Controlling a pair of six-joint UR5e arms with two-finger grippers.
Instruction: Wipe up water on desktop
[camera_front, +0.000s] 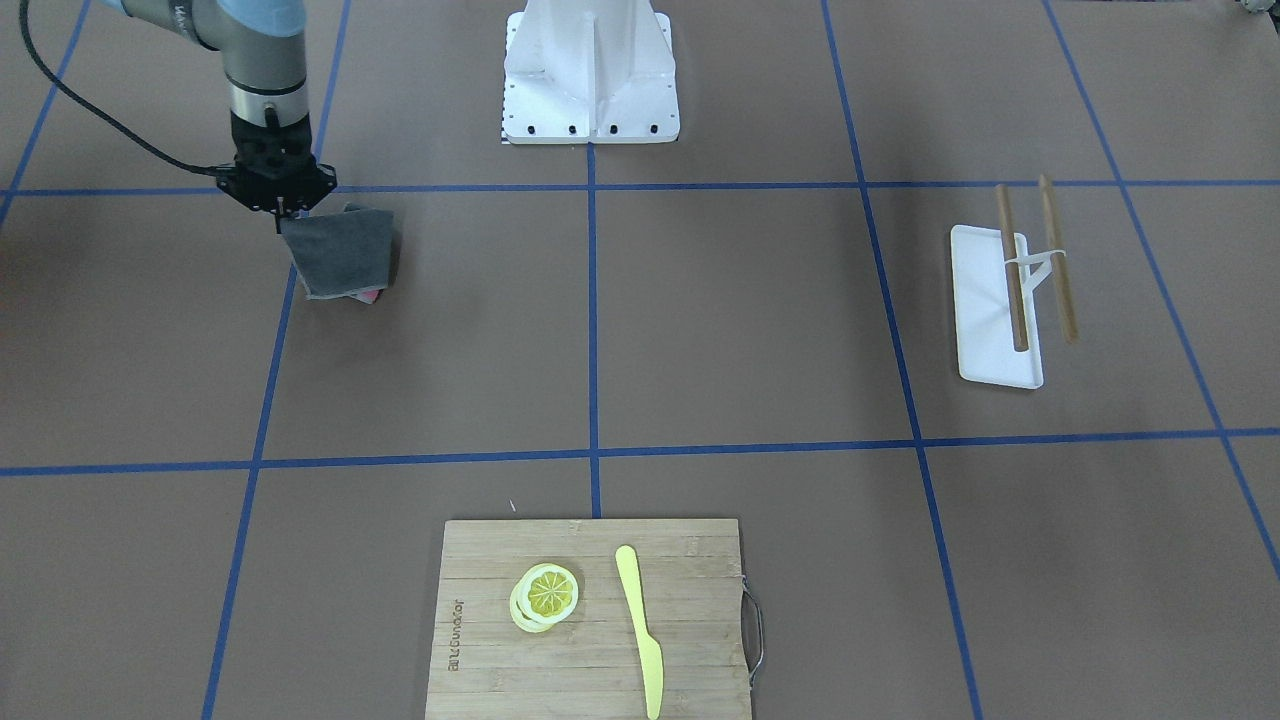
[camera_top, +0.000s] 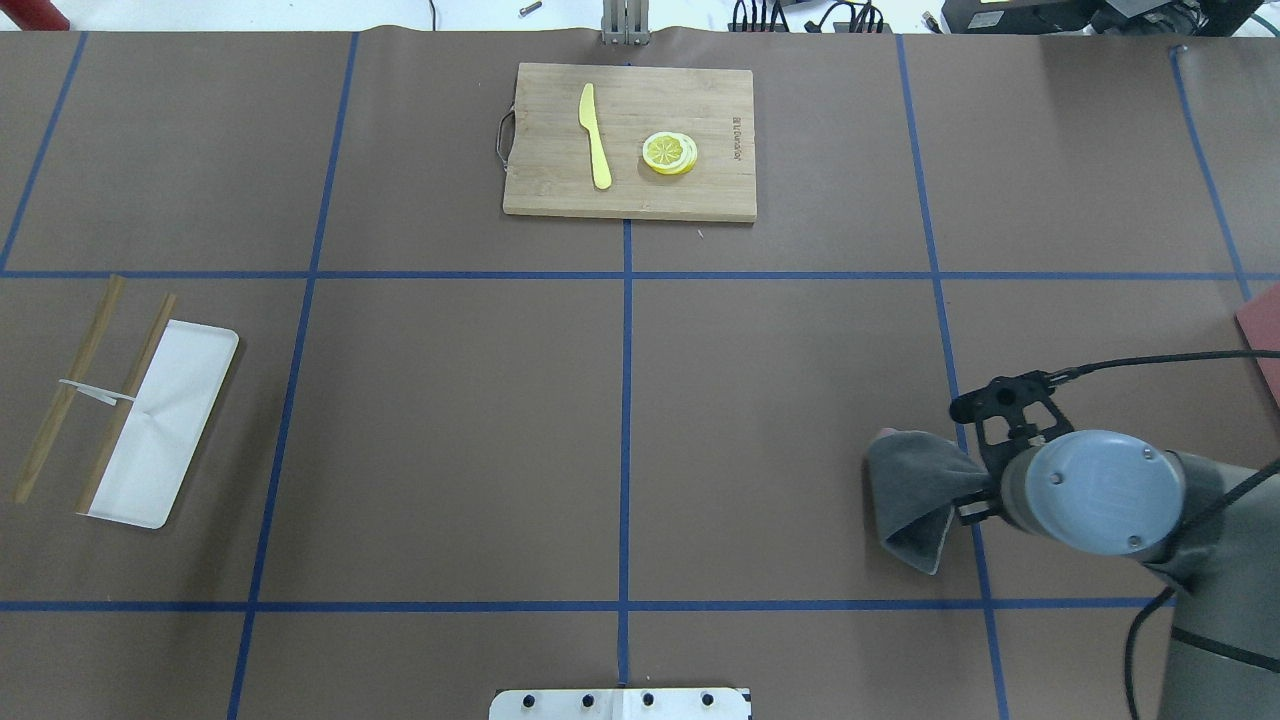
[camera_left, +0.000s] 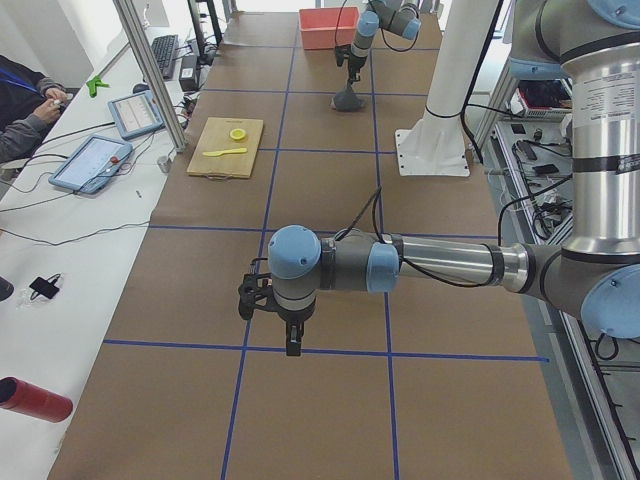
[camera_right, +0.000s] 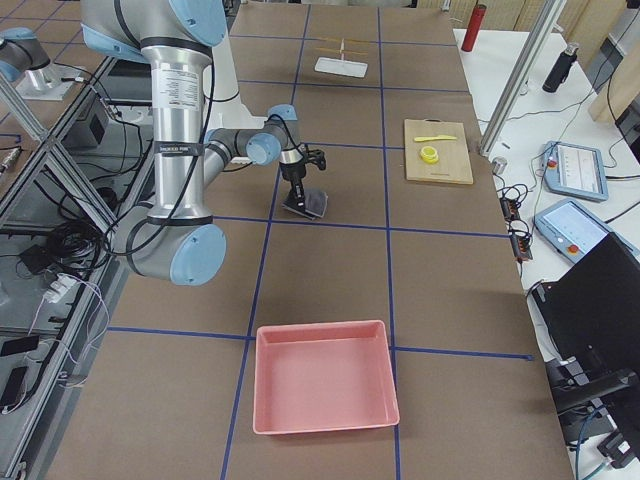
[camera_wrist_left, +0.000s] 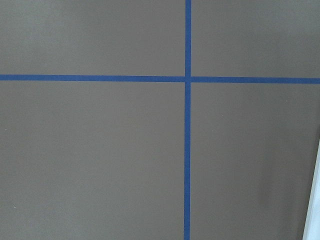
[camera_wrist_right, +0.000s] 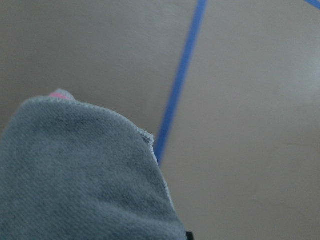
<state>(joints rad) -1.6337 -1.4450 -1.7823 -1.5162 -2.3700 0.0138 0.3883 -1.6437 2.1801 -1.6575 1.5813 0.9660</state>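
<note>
The desktop (camera_front: 750, 320) is a wide brown surface with blue tape lines; no water shows on it. My right gripper (camera_front: 280, 212) is shut on the corner of a grey cloth (camera_front: 338, 255) with a pink edge. The cloth hangs from it and its lower end rests on the desktop. In the overhead view the right gripper (camera_top: 975, 490) holds the grey cloth (camera_top: 915, 495) beside a blue tape line. The cloth fills the lower left of the right wrist view (camera_wrist_right: 85, 175). My left gripper (camera_left: 290, 340) shows only in the exterior left view, pointing down above the desktop; I cannot tell whether it is open.
A bamboo cutting board (camera_front: 700, 600) holds a yellow knife (camera_front: 640, 625) and lemon slices (camera_front: 546, 595). A white stand holds two wooden sticks (camera_front: 1010, 265) up above its base. The robot's white base (camera_front: 590, 75) stands at the table's edge. A red bin (camera_right: 322, 390) sits at the right end.
</note>
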